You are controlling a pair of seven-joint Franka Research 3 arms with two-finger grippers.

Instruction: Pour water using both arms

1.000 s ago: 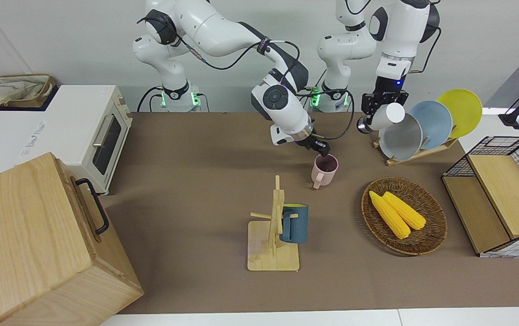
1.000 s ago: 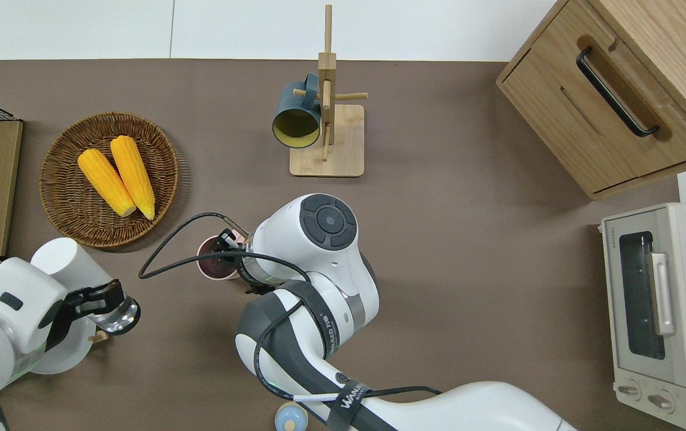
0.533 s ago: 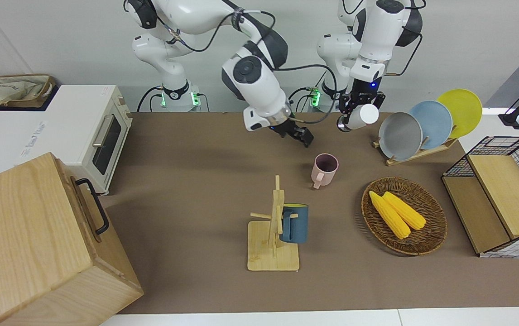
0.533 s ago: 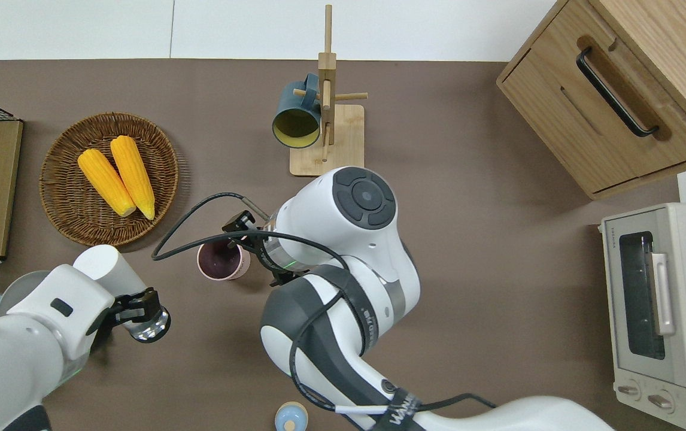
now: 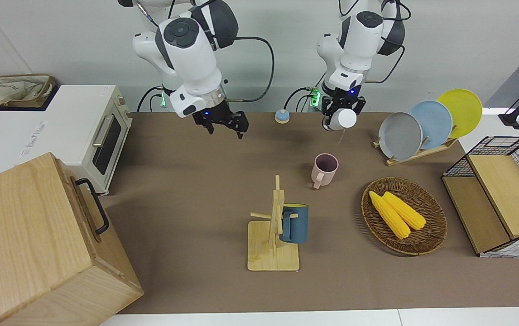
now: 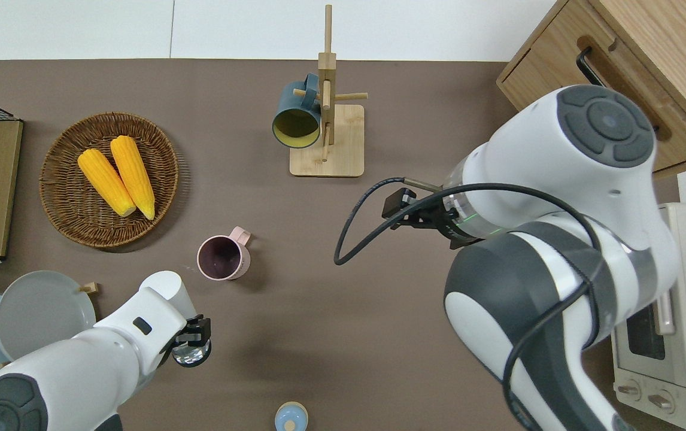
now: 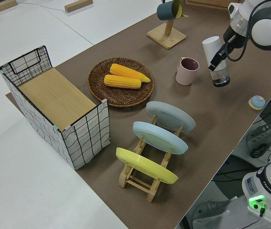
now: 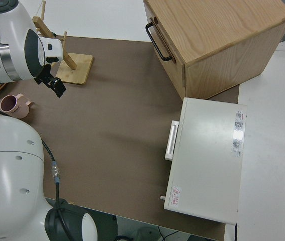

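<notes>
The left tool [image 6: 190, 344] grips a white bottle [image 7: 215, 55], tilted, over bare tabletop [image 6: 439, 108] nearer the robots' edge than the pink mug [image 6: 223, 257]; pouring needs it carried over the mug. The right tool [image 5: 224, 125], empty and open, hangs well apart

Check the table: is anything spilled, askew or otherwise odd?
The white bottle, tilted in the left gripper, hangs beside the pink mug, not over it. A faint thin streak below its mouth suggests water may be landing on the table instead; I cannot be sure.
</notes>
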